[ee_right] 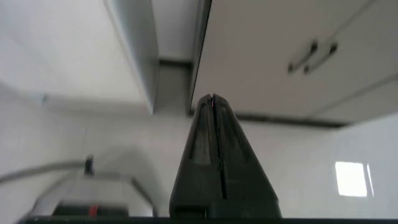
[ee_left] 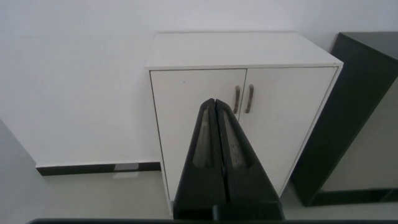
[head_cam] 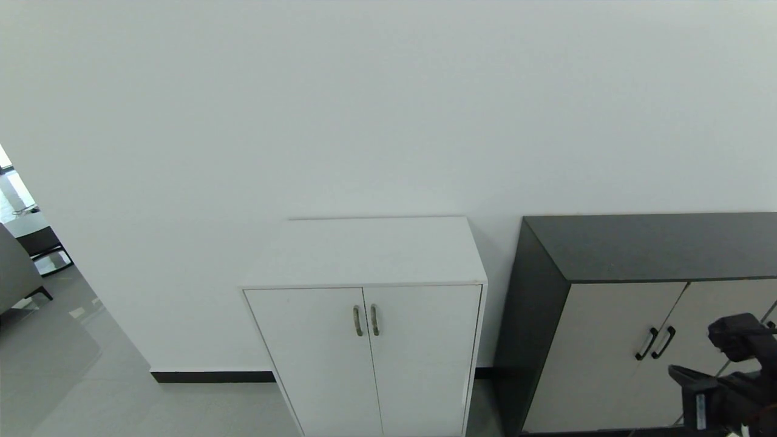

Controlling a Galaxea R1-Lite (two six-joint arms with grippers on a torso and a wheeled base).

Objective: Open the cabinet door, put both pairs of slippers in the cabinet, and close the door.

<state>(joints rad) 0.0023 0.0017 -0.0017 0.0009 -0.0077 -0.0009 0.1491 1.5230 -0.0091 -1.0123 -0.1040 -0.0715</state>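
Observation:
The white cabinet [head_cam: 364, 315] stands against the wall with both doors closed. Its two metal handles [head_cam: 366, 320] sit side by side at the middle seam. In the left wrist view my left gripper [ee_left: 215, 102] is shut with nothing in it. It is held in front of the white cabinet [ee_left: 242, 74], some way off from the handles [ee_left: 244, 99]. My right gripper [ee_right: 212, 98] is also shut and empty, well above the floor. It faces the gap between the white cabinet's side [ee_right: 134, 50] and the dark cabinet. The right arm [head_cam: 728, 376] is at the lower right.
A black cabinet [head_cam: 637, 249] with pale doors and black handles [head_cam: 655, 343] stands right of the white one, with a narrow gap between them. A grey chair [head_cam: 15, 273] stands far left. Open tiled floor [head_cam: 121, 400] lies left of the white cabinet.

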